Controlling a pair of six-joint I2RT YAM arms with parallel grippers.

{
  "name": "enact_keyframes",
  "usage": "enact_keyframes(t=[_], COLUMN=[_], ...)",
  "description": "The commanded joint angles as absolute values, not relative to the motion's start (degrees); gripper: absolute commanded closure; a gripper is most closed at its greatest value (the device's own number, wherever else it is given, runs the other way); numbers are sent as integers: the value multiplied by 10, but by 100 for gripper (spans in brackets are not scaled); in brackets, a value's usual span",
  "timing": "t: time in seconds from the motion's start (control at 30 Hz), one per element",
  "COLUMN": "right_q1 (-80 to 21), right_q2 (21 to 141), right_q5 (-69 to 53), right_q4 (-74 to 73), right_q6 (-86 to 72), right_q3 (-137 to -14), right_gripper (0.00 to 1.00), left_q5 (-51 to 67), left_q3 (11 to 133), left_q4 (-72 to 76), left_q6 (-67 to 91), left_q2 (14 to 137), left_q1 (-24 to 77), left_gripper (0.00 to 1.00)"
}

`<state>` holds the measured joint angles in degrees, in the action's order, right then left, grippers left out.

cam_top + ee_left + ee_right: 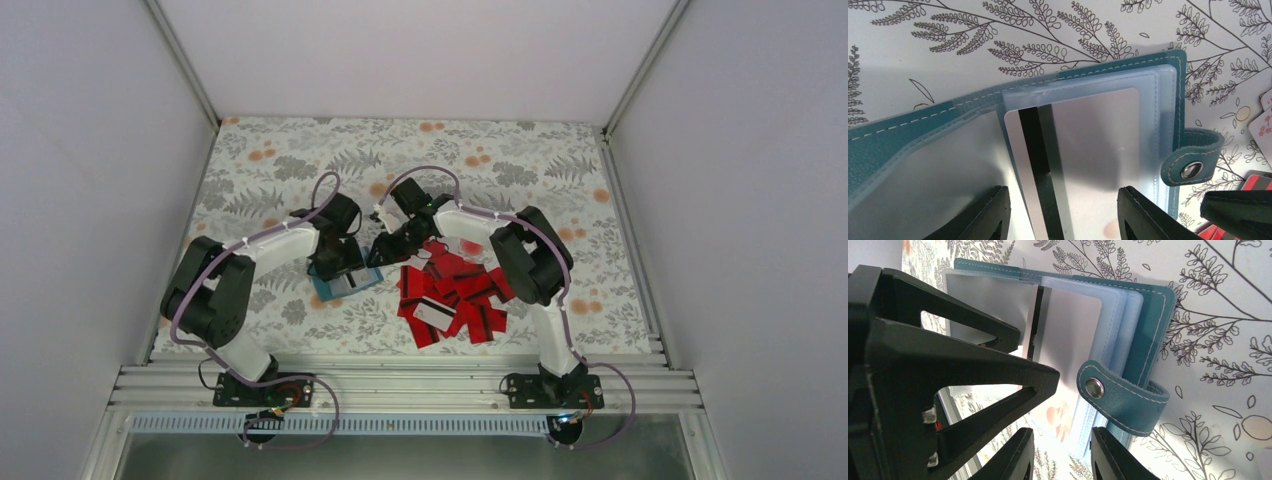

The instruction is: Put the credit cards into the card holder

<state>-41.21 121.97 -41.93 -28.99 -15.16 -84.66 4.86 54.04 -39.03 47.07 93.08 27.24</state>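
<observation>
The teal card holder (pixel 345 285) lies open on the patterned cloth, its clear pockets (pixel 1155 150) facing up. A silvery-white credit card (pixel 1088 150) with a black stripe rests on the pockets, its far end under a clear sleeve. My left gripper (pixel 1063 217) is open and straddles this card, with a gap showing at the card's left edge. My right gripper (pixel 1063 457) is narrowly open beside the snap tab (pixel 1118 395), with a sleeve corner between its fingers. Several red credit cards (pixel 455 295) lie heaped to the right of the holder.
Both arms meet over the holder (pixel 1153 315), and the left gripper's fingers (pixel 973 375) fill the left of the right wrist view. A right finger (pixel 1238 207) reaches in by the tab (pixel 1193 157). Loose cards (pixel 1263 125) lie just beyond. Grey walls close in the cloth.
</observation>
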Motion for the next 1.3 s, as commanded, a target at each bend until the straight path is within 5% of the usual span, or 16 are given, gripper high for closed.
enact_keyframes(t=[0.0, 0.57, 0.87, 1.27], right_q1=[-409, -409, -409, -409], right_q2=[1199, 1221, 1237, 1239], right_q5=[-415, -379, -397, -395], right_q4=[-293, -287, -277, -280], right_q6=[-147, -141, -142, -145], right_q3=[-846, -814, -811, -823], right_gripper=[70, 80, 92, 93], left_q5=[47, 79, 84, 95], left_q3=[532, 537, 557, 590], left_q4=[-373, -332, -334, -339], left_q6=[468, 454, 444, 430], left_q2=[941, 958, 976, 1006], left_q1=[275, 276, 278, 291], left_gripper=[46, 63, 65, 66])
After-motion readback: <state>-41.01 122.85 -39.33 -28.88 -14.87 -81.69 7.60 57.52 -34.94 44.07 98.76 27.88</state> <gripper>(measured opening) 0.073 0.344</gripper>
